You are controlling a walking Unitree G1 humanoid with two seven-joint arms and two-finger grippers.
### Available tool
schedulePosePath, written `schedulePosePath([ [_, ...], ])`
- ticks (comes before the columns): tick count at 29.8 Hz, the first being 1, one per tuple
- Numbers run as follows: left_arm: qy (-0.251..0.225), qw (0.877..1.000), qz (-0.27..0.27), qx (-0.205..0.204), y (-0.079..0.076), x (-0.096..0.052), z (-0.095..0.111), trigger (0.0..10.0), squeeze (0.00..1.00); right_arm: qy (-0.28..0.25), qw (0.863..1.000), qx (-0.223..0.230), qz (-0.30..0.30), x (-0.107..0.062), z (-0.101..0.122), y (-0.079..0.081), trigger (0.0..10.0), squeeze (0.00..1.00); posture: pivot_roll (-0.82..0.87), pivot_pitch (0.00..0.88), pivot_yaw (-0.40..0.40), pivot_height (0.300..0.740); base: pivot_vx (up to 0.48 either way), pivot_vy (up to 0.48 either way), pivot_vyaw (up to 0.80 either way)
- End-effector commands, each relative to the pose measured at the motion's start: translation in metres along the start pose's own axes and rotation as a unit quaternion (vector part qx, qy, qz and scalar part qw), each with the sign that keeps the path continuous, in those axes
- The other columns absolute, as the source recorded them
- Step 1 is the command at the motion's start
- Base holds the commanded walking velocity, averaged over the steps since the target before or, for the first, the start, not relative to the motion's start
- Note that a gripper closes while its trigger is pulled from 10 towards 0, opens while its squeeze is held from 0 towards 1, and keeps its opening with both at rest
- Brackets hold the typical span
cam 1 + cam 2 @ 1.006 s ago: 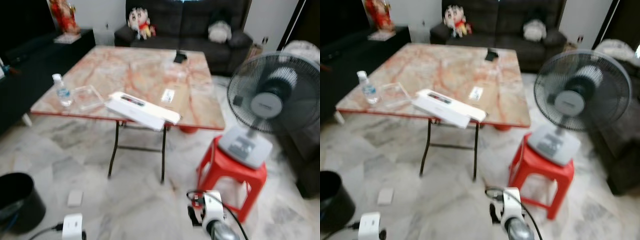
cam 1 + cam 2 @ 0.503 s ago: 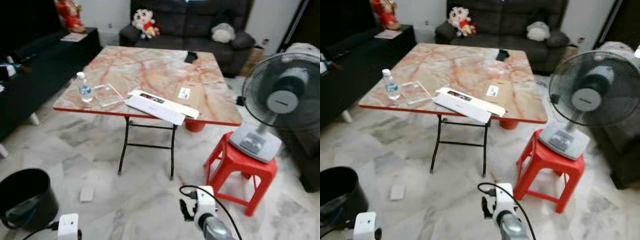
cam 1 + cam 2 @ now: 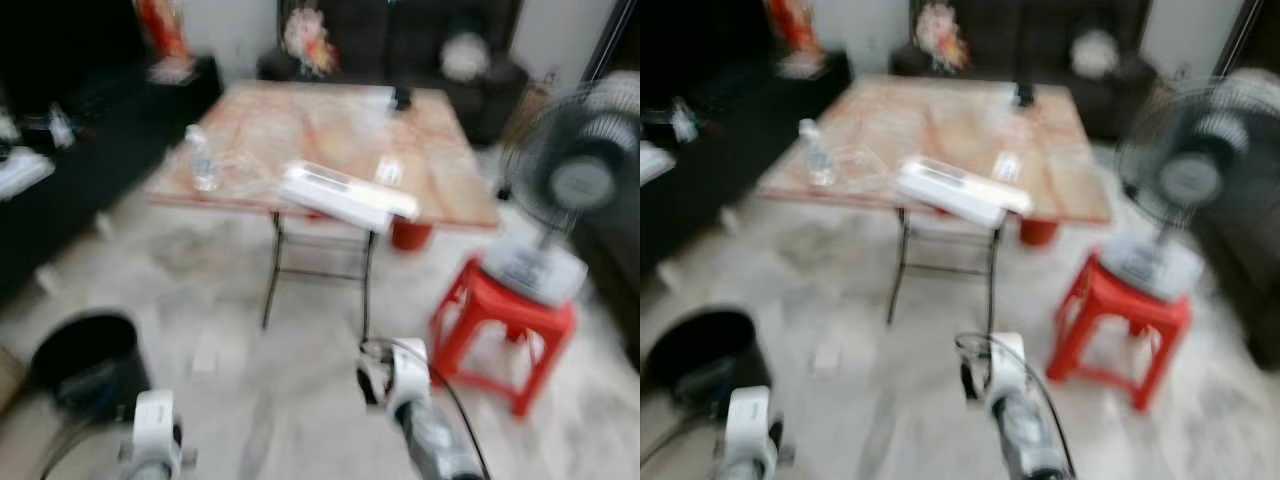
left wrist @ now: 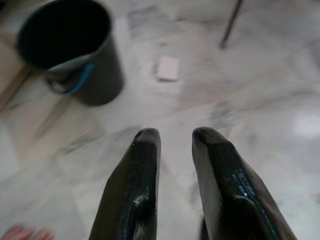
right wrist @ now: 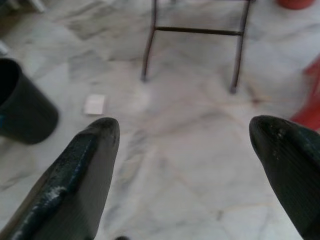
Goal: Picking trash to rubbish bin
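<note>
**Trash not yet gathered; floor route to the bin open**

The task is judged to be at an early stage: nothing is held and nothing is seen going into the bin. The marble floor (image 5: 190,150) is the largest open stretch, bare between the robot and the folding worktop (image 3: 330,130) at the far middle. The head views are blurred, so fine detail cannot be read.

The worktop carries a long white box (image 3: 345,195) overhanging its near edge, a water bottle (image 3: 204,165) near its left edge, and other small items too blurred to name. Its thin metal legs (image 5: 150,40) stand on the floor and are judged a snag risk for a low reach. To the right, a standing fan (image 3: 570,190) rests on a red stool (image 3: 500,320), narrowing the room on that side.

The black rubbish bin (image 4: 75,50) stands on the floor at near left, its mouth open. A small pale flat piece of trash (image 4: 168,68) lies on the floor just beside the bin, apart from it; it is judged the nearest item to collect.

The left end effector (image 4: 172,137) is nearly closed with only a narrow gap, gripping nothing. The right end effector (image 5: 185,135) is spread wide and empty, above bare floor.
</note>
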State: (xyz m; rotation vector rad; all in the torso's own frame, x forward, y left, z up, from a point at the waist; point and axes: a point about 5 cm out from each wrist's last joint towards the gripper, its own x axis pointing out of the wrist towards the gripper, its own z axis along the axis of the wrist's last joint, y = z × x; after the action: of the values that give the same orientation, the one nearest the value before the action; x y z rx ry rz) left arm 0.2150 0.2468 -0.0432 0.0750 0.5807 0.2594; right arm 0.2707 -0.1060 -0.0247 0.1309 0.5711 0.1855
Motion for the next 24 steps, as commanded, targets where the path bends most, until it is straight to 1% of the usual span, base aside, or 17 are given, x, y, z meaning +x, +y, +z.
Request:
schedulePosePath([
  [1,-0.017,1.000,-0.011,-0.002,-0.009,0.004,0.011,10.0,0.00,-0.007,1.000,-0.001,-0.004,0.001,0.006,-0.004,10.0,0.00,0.05,0.000,-0.026,0.740,0.000,0.000,0.00],
  [7,-0.032,0.999,-0.008,-0.003,-0.008,0.006,0.017,10.0,0.00,-0.012,1.000,-0.002,-0.001,0.002,0.009,-0.003,10.0,0.00,0.05,0.000,-0.026,0.740,0.000,0.000,0.00],
  [9,-0.049,0.999,-0.003,0.004,-0.008,0.006,0.022,10.0,0.00,-0.013,1.000,-0.003,0.000,0.002,0.009,-0.004,10.0,0.00,0.05,0.000,-0.026,0.740,0.285,0.000,0.00],
  [13,-0.078,0.997,-0.011,0.022,-0.012,0.007,0.032,10.0,0.00,-0.026,1.000,-0.004,0.008,0.004,0.016,-0.002,10.0,0.00,0.06,0.000,-0.029,0.740,0.360,0.000,0.00],
  [14,-0.096,0.995,-0.016,0.029,-0.015,0.008,0.038,10.0,0.00,-0.037,0.999,0.000,0.013,0.005,0.021,0.000,10.0,0.00,0.06,0.000,-0.029,0.740,0.401,0.000,0.00],
  [16,-0.111,0.993,-0.021,0.036,-0.018,0.009,0.044,10.0,0.00,-0.047,0.999,0.001,0.013,0.006,0.027,0.000,10.0,0.00,0.06,0.000,-0.030,0.740,0.401,0.000,0.00],
  [17,-0.125,0.991,-0.025,0.038,-0.022,0.009,0.050,10.0,0.00,-0.062,0.998,0.003,0.010,0.007,0.034,0.000,10.0,0.00,0.06,0.000,-0.030,0.740,0.398,0.000,0.00],
  [18,-0.129,0.991,-0.028,0.038,-0.023,0.010,0.052,10.0,0.00,-0.068,0.998,0.001,0.009,0.008,0.037,-0.001,10.0,0.00,0.06,0.000,-0.030,0.740,0.401,0.000,0.00],
  [19,-0.136,0.989,-0.037,0.043,-0.027,0.011,0.057,10.0,0.00,-0.075,0.997,-0.007,-0.004,0.008,0.043,-0.006,10.0,0.00,0.06,0.000,-0.028,0.740,0.398,0.000,0.00],
  [20,-0.136,0.989,-0.037,0.043,-0.027,0.011,0.057,10.0,0.00,-0.075,0.997,-0.007,-0.004,0.008,0.043,-0.006,10.0,0.00,0.06,0.000,-0.028,0.740,0.398,0.000,0.00],
  [21,-0.144,0.987,-0.048,0.049,-0.033,0.011,0.061,10.0,0.00,-0.075,0.997,-0.013,-0.028,0.007,0.046,-0.017,10.0,0.00,0.06,0.000,-0.028,0.740,0.390,0.000,0.00],
  [24,-0.148,0.986,-0.060,0.054,-0.039,0.012,0.065,10.0,0.00,-0.070,0.996,-0.021,-0.044,0.005,0.047,-0.030,10.0,0.00,0.05,0.000,-0.027,0.740,0.385,0.000,0.00],
])
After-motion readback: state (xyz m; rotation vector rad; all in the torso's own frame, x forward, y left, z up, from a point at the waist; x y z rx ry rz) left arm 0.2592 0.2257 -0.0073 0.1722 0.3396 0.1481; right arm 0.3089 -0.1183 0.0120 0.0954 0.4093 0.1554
